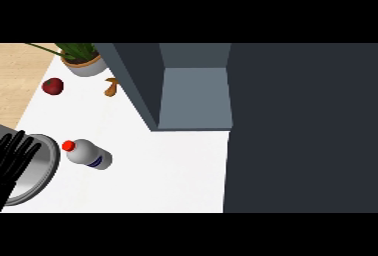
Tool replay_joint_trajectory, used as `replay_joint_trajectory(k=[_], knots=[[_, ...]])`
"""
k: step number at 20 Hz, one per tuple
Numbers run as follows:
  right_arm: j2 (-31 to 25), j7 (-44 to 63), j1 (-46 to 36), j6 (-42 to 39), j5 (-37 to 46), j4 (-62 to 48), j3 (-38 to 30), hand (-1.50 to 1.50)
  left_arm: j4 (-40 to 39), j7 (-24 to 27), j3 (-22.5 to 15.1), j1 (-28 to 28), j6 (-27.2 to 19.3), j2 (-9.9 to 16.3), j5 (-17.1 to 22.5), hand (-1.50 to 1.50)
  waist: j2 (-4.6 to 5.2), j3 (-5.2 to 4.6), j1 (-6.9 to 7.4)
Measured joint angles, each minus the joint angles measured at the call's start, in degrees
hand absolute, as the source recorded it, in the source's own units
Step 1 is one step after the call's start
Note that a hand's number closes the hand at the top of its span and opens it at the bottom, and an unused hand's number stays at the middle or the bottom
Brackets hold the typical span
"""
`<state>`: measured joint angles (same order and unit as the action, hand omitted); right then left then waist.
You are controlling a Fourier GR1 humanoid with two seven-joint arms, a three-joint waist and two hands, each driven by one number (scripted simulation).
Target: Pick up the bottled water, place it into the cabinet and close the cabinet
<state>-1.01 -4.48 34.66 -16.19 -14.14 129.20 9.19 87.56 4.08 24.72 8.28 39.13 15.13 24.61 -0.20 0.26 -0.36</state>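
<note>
The bottled water [89,154], white with a red cap and a blue label, stands upright on the white counter [170,170], seen from above with its cap to the upper left. My left hand [15,159] shows at the left edge, fingers straight and open, a little left of the bottle and not touching it. The dark cabinet stands open: its grey-blue inside [193,97] shows at the top middle, and its wide dark door [303,130] fills the right side. My right hand shows nowhere.
A round metal bowl [40,172] sits at the left edge, partly under my left hand. Further back are a potted plant [83,62], a red apple [53,86] and a small brown object [111,88].
</note>
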Motion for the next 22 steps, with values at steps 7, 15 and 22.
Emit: replay_joint_trajectory(k=[7,15,22], knots=[[-0.69,-2.24,0.4,-1.34,-0.59,-1.93,-0.7,-1.5,-6.53,5.28,-0.93,-3.19,-0.23,-0.22,-7.09,-1.5,-0.33,0.57,-0.04],[-0.28,-2.33,1.82,-1.43,0.32,-0.55,1.23,-1.5,-15.93,7.48,-1.39,-7.48,-1.38,-0.33,-10.09,-1.5,-0.37,0.91,-0.49],[-0.5,-3.9,3.23,-2.41,0.1,-1.2,1.16,-1.5,-33.9,12.62,-1.13,-14.6,-0.39,0.89,-12.84,-1.5,0.1,0.18,-0.89]])
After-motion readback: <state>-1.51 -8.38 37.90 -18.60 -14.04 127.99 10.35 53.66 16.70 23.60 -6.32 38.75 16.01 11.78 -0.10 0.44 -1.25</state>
